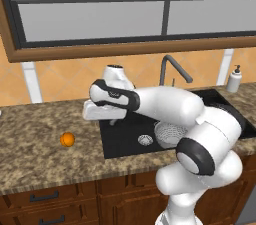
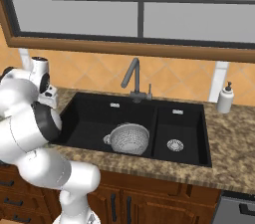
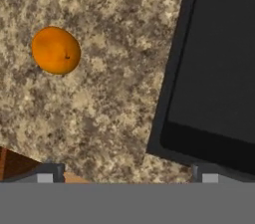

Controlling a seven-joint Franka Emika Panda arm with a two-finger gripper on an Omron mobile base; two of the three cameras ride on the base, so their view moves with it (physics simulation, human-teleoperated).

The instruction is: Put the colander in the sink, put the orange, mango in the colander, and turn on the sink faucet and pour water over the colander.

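Claw (image 3: pixel 127 178) hangs wide apart and empty over the counter (image 3: pixel 99 118) by the sink (image 3: pixel 214 68) edge, the orange (image 3: pixel 56 50) sitting off toward the counter side, away from the basin.

I see bright orange ball, orange (image 1: pixel 67 139). Bench (image 1: pixel 40 139) speckled brown and tan. Sink (image 2: pixel 94 118) black. Colander (image 2: pixel 129 138) silvery grey, full of dots. Soap bottle (image 2: pixel 225 99) white. Wall tiles (image 1: pixel 75 76) orange.

white soap bottle (image 2: pixel 225 99), speckled granite counter (image 1: pixel 35 134), wooden drawers (image 1: pixel 45 201)
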